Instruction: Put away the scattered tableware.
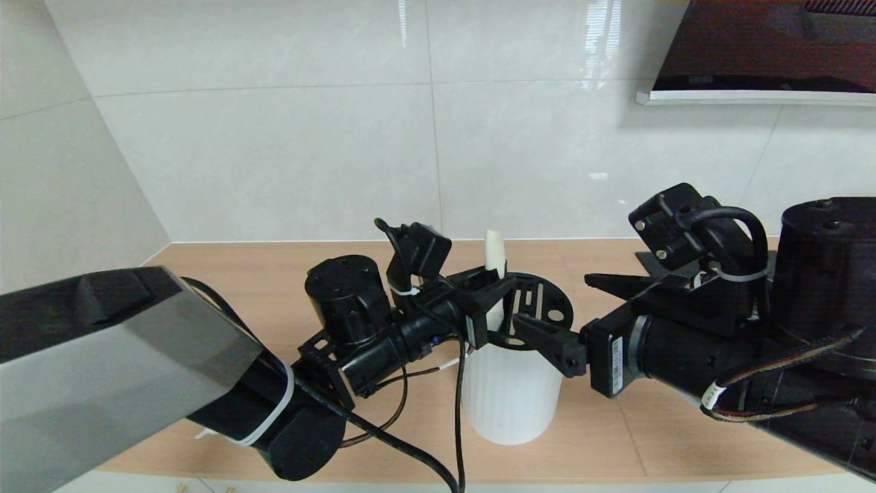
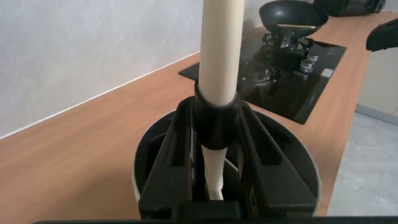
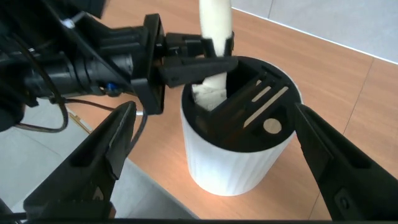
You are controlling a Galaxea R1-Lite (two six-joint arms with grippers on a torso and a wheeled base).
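The left gripper [image 1: 489,301] has its jaws clenched on the shaft of the cream utensil [image 1: 494,250]. The grip sits just above the black slotted lid [image 1: 540,308] of the white ribbed holder [image 1: 510,400], which stands on the counter [image 1: 239,274]. The utensil's long axis is close to vertical. In the left wrist view, its lower end [image 2: 214,180] is already inside an opening in the lid. This opening lies at about 10 o'clock on the lid, 12 o'clock being the wall side. The left arm comes in from about 8 o'clock and the jaws are directly over the slot, so the coming move should be a straight descent or a release, with no sideways correction. The right gripper [image 3: 214,112] comes in from about 4 o'clock, with its jaws released. They are spread to either side of the holder and appear to touch nothing.
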